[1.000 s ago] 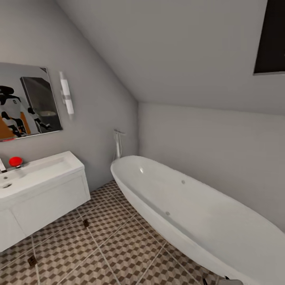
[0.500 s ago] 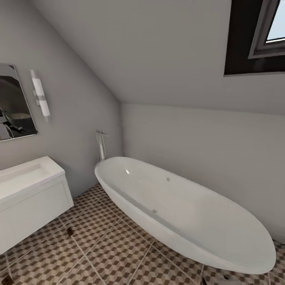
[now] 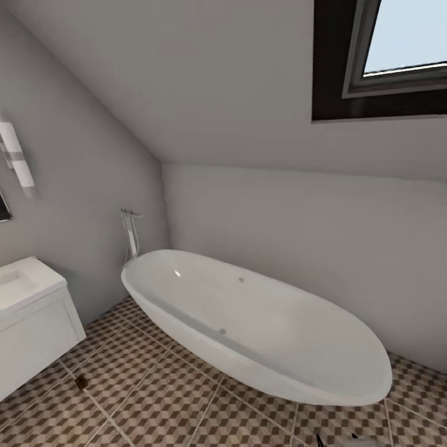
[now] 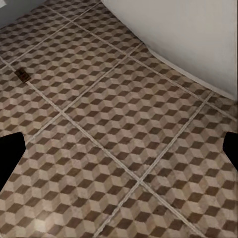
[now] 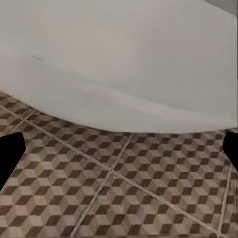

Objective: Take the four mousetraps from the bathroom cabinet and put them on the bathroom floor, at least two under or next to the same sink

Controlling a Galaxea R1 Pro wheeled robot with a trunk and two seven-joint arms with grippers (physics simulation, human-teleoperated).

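Head view takes in the white bathtub (image 3: pixel 261 323), then the bathroom sink (image 3: pixel 28 310) at the left edge, with one mousetrap (image 3: pixel 81 382) on the bathroom floor (image 3: pixel 155 403) just beside its vanity. Left wrist view shows a mousetrap (image 4: pixel 22 75) well ahead of the left gripper (image 4: pixel 119 153); both it and the right gripper (image 5: pixel 119 148) spread wide and empty.

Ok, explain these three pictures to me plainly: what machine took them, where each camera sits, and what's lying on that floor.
A simulated wheeled robot with two arms took them. The big picture comes from its head camera, facing a white bathtub, the corner of the sink at left and a skylight above. The other two come from cameras on each wrist, looking down past each tool's dark fingertips at the patterned tile floor. Both tools look open and hold nothing. One small dark mousetrap lies on the floor near the sink; the left wrist view catches it too.
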